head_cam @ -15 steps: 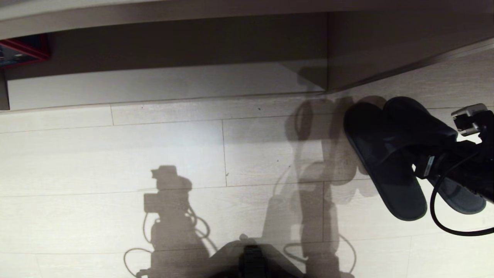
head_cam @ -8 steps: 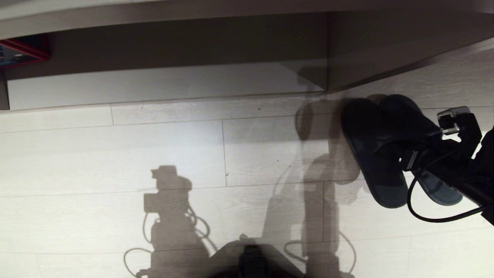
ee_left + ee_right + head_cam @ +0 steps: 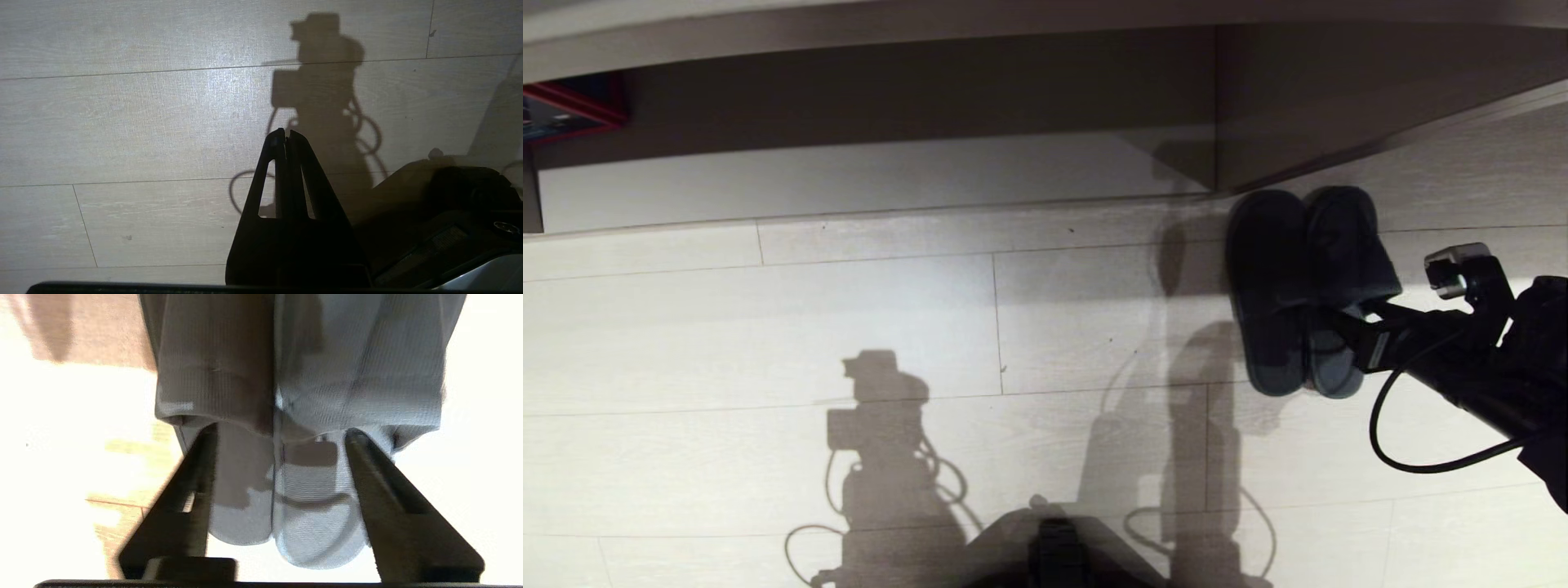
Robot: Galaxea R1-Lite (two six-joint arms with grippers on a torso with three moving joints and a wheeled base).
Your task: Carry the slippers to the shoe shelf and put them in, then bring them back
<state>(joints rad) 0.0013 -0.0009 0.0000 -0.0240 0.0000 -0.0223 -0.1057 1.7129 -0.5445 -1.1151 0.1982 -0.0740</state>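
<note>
The two dark grey slippers (image 3: 1294,286) lie flat and side by side on the pale floor. Their toes point at the foot of the shoe shelf (image 3: 866,175), just right of its vertical divider (image 3: 1215,106). My right gripper (image 3: 1331,322) reaches in from the right at their heel ends. In the right wrist view the slippers (image 3: 310,396) lie between the jaws of that gripper (image 3: 282,433), which is open, and the fingertips (image 3: 356,437) stand at the outer rims of the two openings. My left gripper (image 3: 286,136) is shut and empty above bare floor.
A red-edged thing (image 3: 572,106) sits in the shelf at the far left. The right arm's black cable (image 3: 1405,441) loops down over the floor. My base (image 3: 1058,555) shows at the bottom edge, with arm shadows on the floorboards.
The right arm has moved left, toward the shelf unit. The slippers went from hanging askew to lying flat together, and the right jaws have opened.
</note>
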